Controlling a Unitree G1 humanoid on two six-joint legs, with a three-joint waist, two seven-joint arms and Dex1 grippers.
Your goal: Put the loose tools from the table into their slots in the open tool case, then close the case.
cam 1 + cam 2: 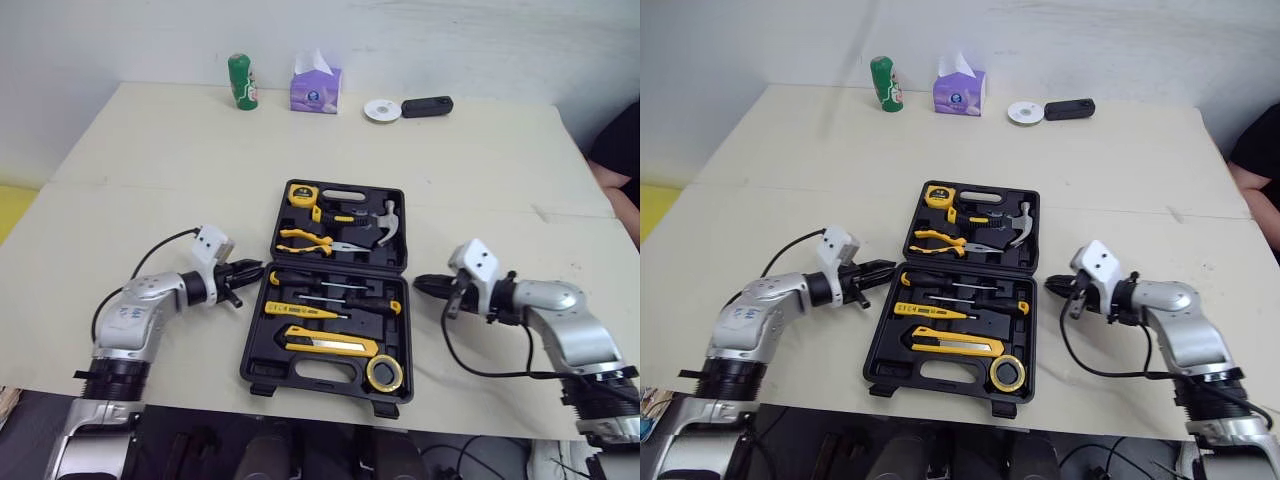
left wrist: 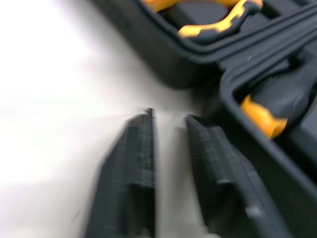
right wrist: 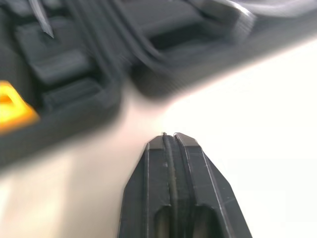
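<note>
The tool case (image 1: 255,345) lies open and flat in the middle of the table (image 1: 150,150). The far half holds the tape measure (image 1: 301,194), pliers (image 1: 305,240) and hammer (image 1: 385,222). The near half holds screwdrivers (image 1: 320,290), a utility knife (image 1: 330,343) and a yellow roll of tape (image 1: 384,373). We see no loose tool on the table around the case, so we judge that closing it is what remains.

The left gripper (image 1: 248,270) sits just beside the case's left wall at the hinge line, its fingers a little parted and holding nothing. The right gripper (image 1: 425,284) sits near the case's right wall at the same line, fingers pressed together and empty.

We expect a rigid, smooth plastic shell that will slide under a push. The far half will be heavy to swing because it carries the hammer. The best place to hold looks like that half's far rim or side edges, with the near half pinned down.

The wrist views are blurred, so the tools may not be fully clipped in; we cannot confirm it. The latches on the case's near edge are hard to make out. A person's dark sleeve (image 1: 620,140) is cut off well to the right of the case.
</note>
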